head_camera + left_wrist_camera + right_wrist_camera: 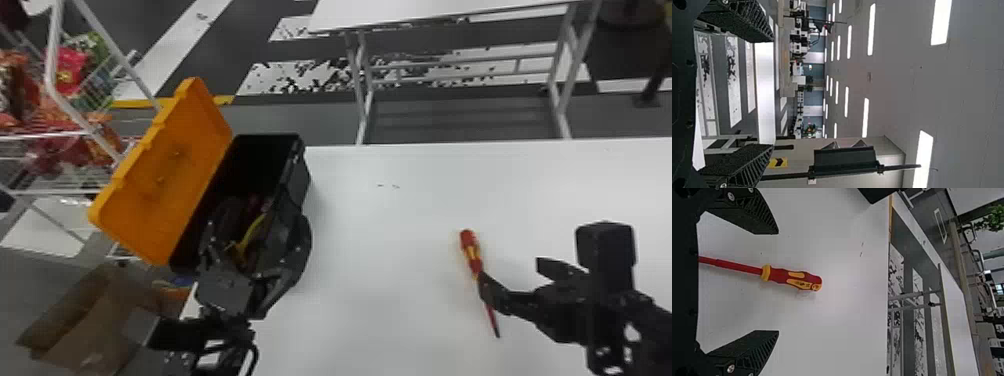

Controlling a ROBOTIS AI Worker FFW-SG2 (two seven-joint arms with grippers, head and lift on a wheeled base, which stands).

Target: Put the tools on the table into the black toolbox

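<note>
The slim screwdriver with a red-and-yellow handle (799, 279) lies on the flat white table (380, 240) close by the black right gripper (778, 282), its long axis roughly following the widely spread fingers, handle end outward.

Beyond the table (380, 230), a dark floor (240, 37) is crossed by white stripes (175, 47), and a second table (400, 12) is borne on metal legs (581, 50). Bright packets (67, 72) are held in a wire rack (52, 65). The ceiling (907, 94) is lit by strip lights (941, 23); a yellow sign (777, 162) is mounted on a wall (799, 166).
</note>
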